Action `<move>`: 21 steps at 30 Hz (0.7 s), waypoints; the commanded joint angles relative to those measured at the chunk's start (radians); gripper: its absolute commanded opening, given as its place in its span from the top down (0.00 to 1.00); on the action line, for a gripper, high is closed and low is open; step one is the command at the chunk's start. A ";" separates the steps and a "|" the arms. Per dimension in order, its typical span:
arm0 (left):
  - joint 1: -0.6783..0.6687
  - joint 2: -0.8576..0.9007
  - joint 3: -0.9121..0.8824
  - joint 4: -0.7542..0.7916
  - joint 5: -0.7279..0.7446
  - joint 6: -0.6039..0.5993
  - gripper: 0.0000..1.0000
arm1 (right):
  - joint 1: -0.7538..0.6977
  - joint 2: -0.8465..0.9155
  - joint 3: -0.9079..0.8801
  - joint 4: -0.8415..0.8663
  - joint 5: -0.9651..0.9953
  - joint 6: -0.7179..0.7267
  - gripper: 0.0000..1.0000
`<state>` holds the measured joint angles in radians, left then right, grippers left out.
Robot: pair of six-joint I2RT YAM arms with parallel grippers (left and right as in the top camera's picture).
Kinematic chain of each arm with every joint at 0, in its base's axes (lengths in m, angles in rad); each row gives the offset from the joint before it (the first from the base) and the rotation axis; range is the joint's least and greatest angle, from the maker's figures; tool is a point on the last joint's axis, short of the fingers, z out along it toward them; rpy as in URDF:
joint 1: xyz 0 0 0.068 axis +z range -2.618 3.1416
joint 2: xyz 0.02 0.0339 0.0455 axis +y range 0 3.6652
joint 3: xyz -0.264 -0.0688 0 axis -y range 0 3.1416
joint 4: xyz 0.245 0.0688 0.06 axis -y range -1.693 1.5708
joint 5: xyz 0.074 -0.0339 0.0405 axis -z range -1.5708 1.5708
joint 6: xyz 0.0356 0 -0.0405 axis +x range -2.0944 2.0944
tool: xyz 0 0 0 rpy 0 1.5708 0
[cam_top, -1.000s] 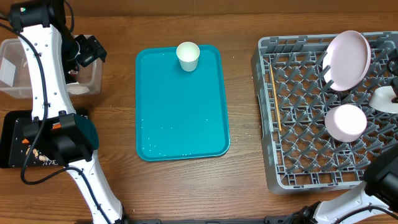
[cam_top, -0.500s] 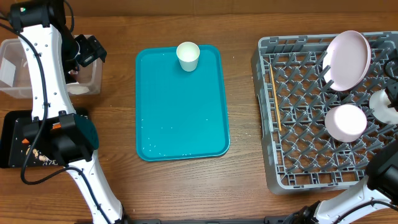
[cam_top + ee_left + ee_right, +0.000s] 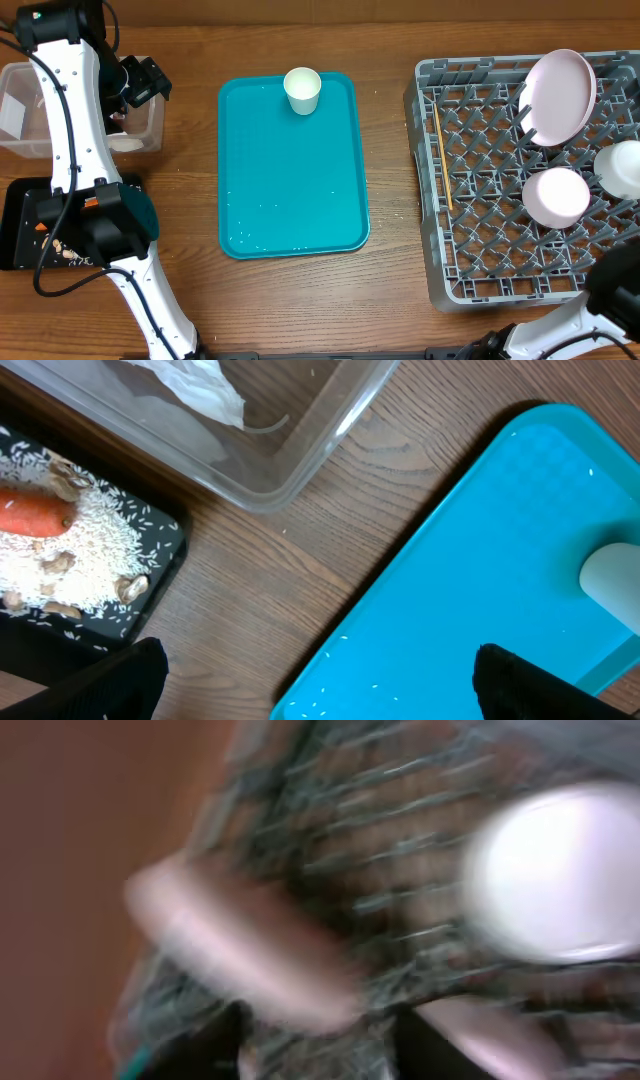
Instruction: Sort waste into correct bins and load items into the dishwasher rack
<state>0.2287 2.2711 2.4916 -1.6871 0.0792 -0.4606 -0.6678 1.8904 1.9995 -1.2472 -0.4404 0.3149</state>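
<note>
The grey dishwasher rack holds an upright white plate, a bowl, a second bowl at its right edge, and chopsticks along its left side. A white cup stands on the teal tray. My left gripper hangs open over the clear tub's edge, beside the black tray with a carrot and white crumbs. The clear tub holds a napkin. In the blurred right wrist view my right gripper has its fingers apart over the rack.
The left arm stretches over the clear tub and the black tray at the table's left. Part of the right arm shows at the bottom right corner. Bare wooden table lies between teal tray and rack.
My right gripper has opened and let go of the second bowl, which now rests in the rack at the right edge. The gripper has left the overhead view. The left arm has not moved.
</note>
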 commanded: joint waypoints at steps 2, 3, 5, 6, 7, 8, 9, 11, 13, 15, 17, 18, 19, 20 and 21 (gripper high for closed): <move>-0.010 -0.019 -0.004 -0.003 0.195 0.021 0.00 | 0.063 -0.067 0.032 -0.059 -0.502 -0.201 0.01; -0.014 -0.019 -0.005 -0.003 0.255 0.048 0.00 | 0.090 -0.067 0.031 -0.079 -0.499 -0.219 0.00; -0.033 -0.019 -0.005 0.000 0.332 0.104 0.00 | 0.160 -0.067 0.027 -0.104 -0.453 -0.254 0.00; -0.047 -0.019 -0.005 0.000 0.351 0.138 0.00 | 0.191 -0.067 0.022 -0.105 -0.425 -0.257 0.00; -0.063 -0.019 -0.005 -0.002 0.360 0.172 0.00 | 0.229 -0.067 0.021 -0.105 -0.389 -0.257 0.00; -0.082 -0.019 -0.005 -0.002 0.358 0.200 0.00 | 0.274 -0.065 0.021 -0.098 -0.347 -0.257 0.00; -0.102 -0.019 -0.005 -0.002 0.355 0.226 0.00 | 0.314 -0.064 0.021 -0.085 -0.313 -0.256 0.00; -0.145 -0.019 -0.005 0.005 0.340 0.261 0.00 | 0.392 -0.063 0.021 -0.053 -0.257 -0.256 0.00; -0.185 -0.019 -0.005 0.025 0.292 0.262 0.00 | 0.466 -0.062 0.021 -0.027 -0.229 -0.256 0.00; -0.220 -0.019 -0.005 0.045 0.220 0.261 0.00 | 0.533 -0.062 0.021 -0.005 -0.230 -0.256 0.00; -0.249 -0.019 -0.005 0.054 0.148 0.245 0.00 | 0.591 -0.062 0.021 0.010 -0.232 -0.256 0.00; -0.262 -0.019 -0.005 0.058 0.116 0.229 0.00 | 0.620 -0.062 0.021 0.017 -0.235 -0.256 0.00; -0.271 -0.019 -0.005 0.062 0.100 0.216 0.00 | 0.644 -0.062 0.021 0.029 -0.234 -0.256 0.00; -0.277 -0.019 -0.005 0.066 0.097 0.209 0.00 | 0.669 -0.062 0.021 0.039 -0.233 -0.256 0.00; -0.283 -0.019 -0.005 0.071 0.098 0.209 0.00 | 0.694 -0.061 0.021 0.050 -0.232 -0.256 0.00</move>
<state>-0.0498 2.2711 2.4916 -1.6253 0.2550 -0.2443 -0.0231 1.8393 2.0102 -1.2148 -0.6895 0.0738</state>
